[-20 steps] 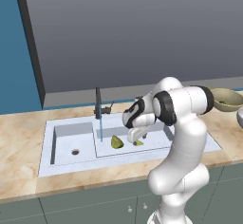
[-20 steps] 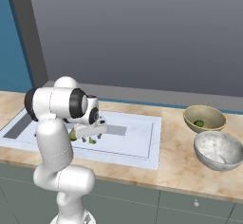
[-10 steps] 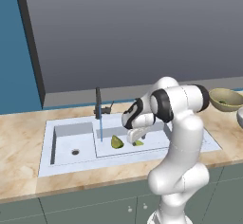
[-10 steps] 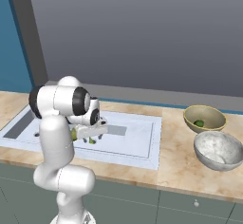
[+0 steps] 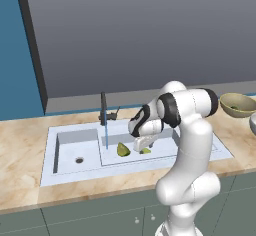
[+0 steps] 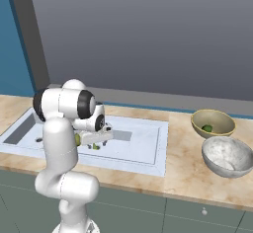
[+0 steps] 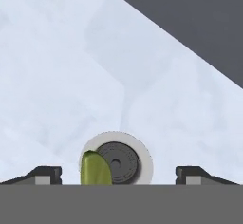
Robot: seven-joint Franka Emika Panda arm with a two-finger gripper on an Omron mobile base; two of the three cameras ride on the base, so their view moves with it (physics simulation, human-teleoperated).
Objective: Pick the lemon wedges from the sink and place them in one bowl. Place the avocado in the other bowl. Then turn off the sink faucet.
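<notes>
Yellow-green pointed lemon wedge [image 7: 96, 168] lies beside the drain in the pale sink [image 5: 70, 140].
White arm's jaws hang wide just above, placed to straddle it.

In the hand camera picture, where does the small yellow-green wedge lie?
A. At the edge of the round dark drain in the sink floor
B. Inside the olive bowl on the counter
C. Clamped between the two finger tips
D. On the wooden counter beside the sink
A: the small yellow-green wedge rests on the pale ring of the round dark drain, between the wide-apart tips of the hand, neither of which touches it.
</notes>
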